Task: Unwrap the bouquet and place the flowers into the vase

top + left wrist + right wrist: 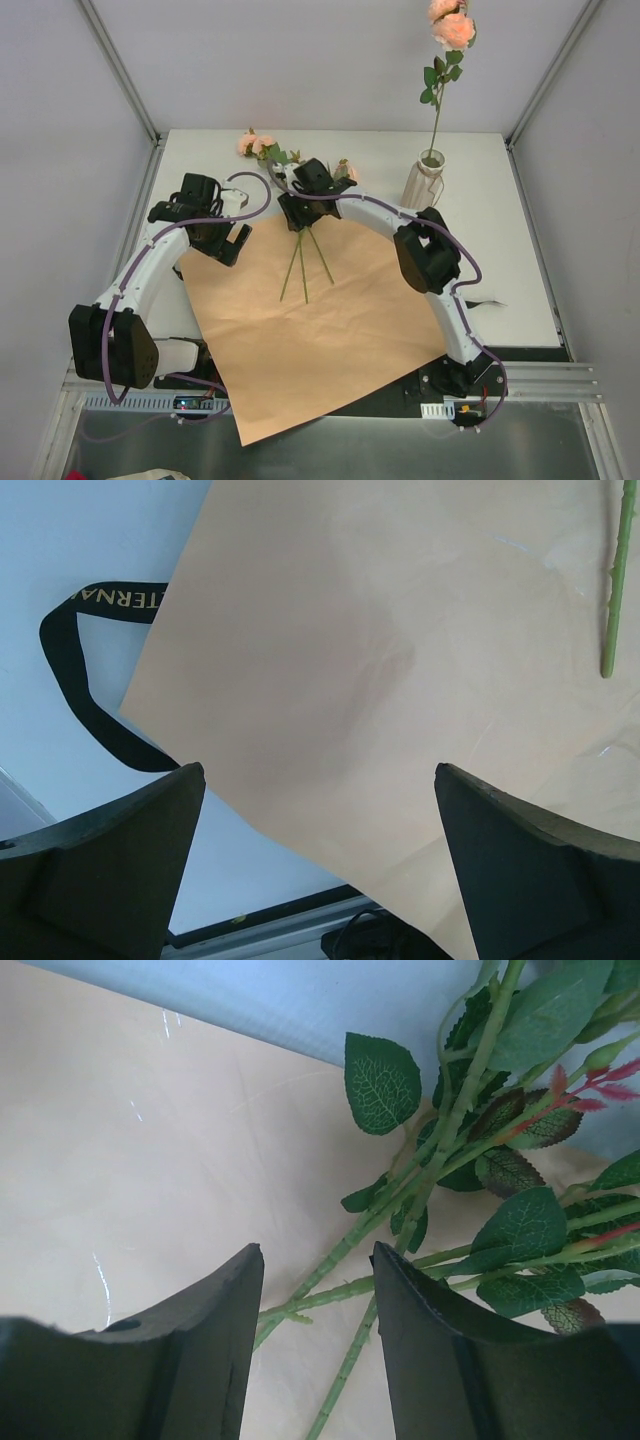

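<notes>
The bouquet is undone. Its tan kraft paper (310, 340) lies flat on the table. Several long-stemmed flowers lie across the paper's far edge, stems (303, 262) towards me and peach-pink heads (252, 144) on the white tabletop. One rose (452, 28) stands in the pale vase (422, 183) at the back right. My right gripper (298, 218) hangs over the stems. In the right wrist view it (316, 1250) is open, with the crossing green stems (440, 1140) on the paper beneath the gap. My left gripper (228, 243) is wide open over the paper's left edge (380, 630) and holds nothing (318, 770).
A black ribbon (60, 660) with gold lettering lies on the table beside the paper's left edge. One stem end (615, 590) shows at the right of the left wrist view. White walls enclose the table on three sides. The paper's near corner overhangs the front rail (560, 375).
</notes>
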